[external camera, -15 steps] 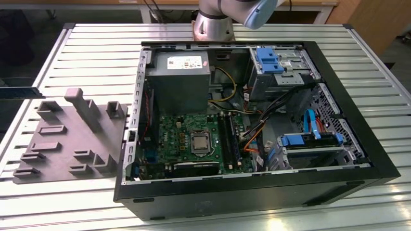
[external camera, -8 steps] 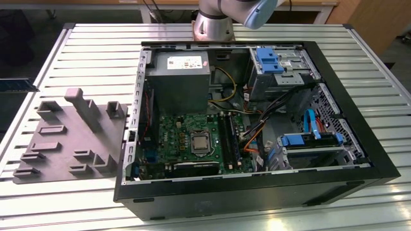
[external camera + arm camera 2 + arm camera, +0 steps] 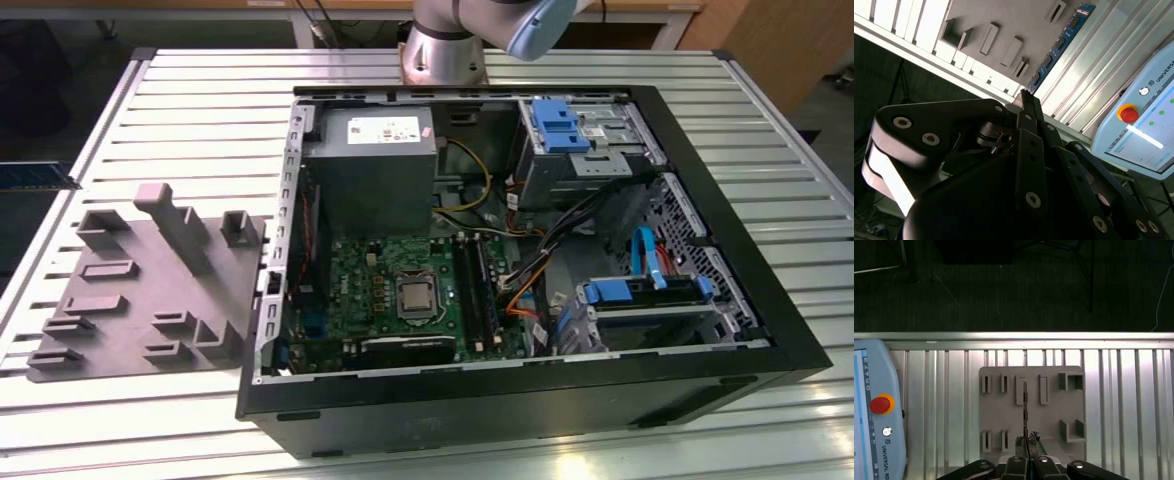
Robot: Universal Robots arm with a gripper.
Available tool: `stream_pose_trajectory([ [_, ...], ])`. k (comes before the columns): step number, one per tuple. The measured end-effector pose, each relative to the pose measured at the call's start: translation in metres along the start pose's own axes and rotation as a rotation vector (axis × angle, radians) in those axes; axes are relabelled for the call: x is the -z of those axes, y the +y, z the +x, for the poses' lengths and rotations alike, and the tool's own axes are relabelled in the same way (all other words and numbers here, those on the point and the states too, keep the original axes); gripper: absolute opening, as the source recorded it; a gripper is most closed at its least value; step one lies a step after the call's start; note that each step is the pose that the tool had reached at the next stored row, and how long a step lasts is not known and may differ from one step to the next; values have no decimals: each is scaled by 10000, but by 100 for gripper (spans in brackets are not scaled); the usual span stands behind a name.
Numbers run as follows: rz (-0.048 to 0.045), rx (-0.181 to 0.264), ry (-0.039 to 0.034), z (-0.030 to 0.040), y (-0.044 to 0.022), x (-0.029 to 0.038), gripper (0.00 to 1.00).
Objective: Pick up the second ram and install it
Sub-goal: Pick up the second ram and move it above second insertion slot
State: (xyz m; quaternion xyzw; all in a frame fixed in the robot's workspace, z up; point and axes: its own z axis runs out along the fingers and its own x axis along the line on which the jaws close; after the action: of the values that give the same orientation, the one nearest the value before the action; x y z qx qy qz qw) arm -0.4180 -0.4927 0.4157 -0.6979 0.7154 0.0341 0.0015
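In the exterior view, an open computer case (image 3: pixel 534 400) is lying on the slatted table (image 3: pixel 200 110), with a grey fixture plate (image 3: pixel 147 290) sitting at the exterior view's left. In the second wrist view, the pincer (image 3: pixel 1025 94) is clamping the second ram (image 3: pixel 1059 46), which is sticking straight out beyond its tips. In the first wrist view, the pincer (image 3: pixel 1026 439) is holding the second ram (image 3: pixel 1025 405) edge-on ahead of it over the plate, with a teach pendant (image 3: pixel 879 440) lying well off to its side.

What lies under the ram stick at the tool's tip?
In the first wrist view the second ram, edge-on at the tool, is over the grey slotted plate on the ribbed table. The tool covers the plate's near edge.
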Motion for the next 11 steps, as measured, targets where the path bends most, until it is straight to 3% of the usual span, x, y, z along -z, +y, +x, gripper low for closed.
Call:
stream_pose_trajectory([
  [11, 1, 0, -1, -2, -99, 4, 11],
])
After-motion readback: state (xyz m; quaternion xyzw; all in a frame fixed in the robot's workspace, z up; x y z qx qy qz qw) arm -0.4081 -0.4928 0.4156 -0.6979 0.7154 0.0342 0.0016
